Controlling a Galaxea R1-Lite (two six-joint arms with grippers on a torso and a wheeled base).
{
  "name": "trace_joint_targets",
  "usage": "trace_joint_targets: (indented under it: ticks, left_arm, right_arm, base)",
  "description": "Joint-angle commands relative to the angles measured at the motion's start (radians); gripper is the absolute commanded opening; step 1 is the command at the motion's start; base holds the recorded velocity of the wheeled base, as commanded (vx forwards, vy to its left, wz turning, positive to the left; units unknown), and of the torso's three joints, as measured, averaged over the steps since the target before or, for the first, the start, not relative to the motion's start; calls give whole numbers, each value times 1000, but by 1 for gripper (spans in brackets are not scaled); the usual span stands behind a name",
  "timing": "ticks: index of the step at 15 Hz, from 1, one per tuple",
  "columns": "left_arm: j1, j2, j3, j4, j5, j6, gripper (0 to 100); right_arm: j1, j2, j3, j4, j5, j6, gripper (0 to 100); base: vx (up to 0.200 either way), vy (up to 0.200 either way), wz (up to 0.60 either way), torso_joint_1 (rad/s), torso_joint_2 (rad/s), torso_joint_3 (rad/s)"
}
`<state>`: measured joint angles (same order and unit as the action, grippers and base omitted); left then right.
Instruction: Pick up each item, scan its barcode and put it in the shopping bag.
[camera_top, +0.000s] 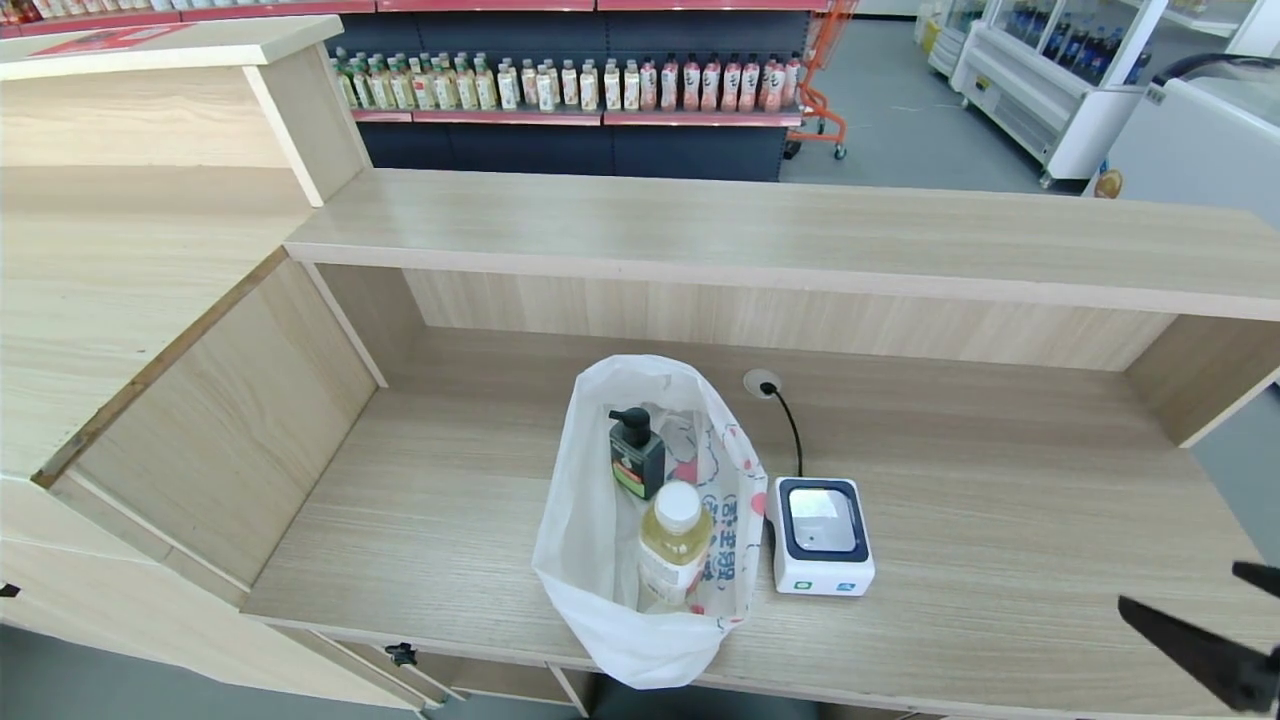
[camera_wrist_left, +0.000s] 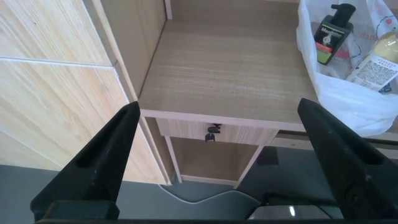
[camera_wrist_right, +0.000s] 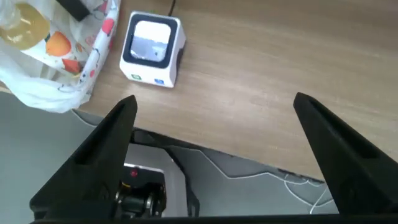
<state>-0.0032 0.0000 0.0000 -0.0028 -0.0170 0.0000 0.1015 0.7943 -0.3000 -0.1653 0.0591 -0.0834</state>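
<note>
A white plastic shopping bag stands open in the middle of the wooden counter. Inside it are a black pump bottle and a bottle of yellow drink with a white cap. The white barcode scanner sits just right of the bag, its cable running back to a hole in the counter. My right gripper is open at the counter's front right, holding nothing. My left gripper is open and empty, off the counter's front left corner, with the bag and pump bottle ahead of it.
A raised wooden ledge runs along the back of the counter, with side walls at left and right. A drawer with a key sits under the front edge. Store shelves of bottles and freezers stand beyond.
</note>
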Motion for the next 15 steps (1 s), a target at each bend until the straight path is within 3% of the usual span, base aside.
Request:
trace_joint_targets:
  ticks: [1,5,7,11,15]
  left_arm:
    - [0,2,0,0,0,0,100]
    - [0,2,0,0,0,0,100]
    - [0,2,0,0,0,0,100]
    - [0,2,0,0,0,0,100]
    - [0,2,0,0,0,0,100]
  right_arm:
    - [-80,-293,214,-2,11,-2,100]
    - [-140,-486,295,0,11,-7,100]
    - [-135,-546,300,12,13,-7,100]
    - [-128,-719,297,190,13,-7,100]
    - [-100,-794,297,191,14,-12,100]
  base:
    - [0,0,0,0,0,0]
    - [0,0,0,0,0,0]
    - [0,0,0,0,0,0]
    - [0,0,0,0,0,0]
    - [0,0,0,0,0,0]
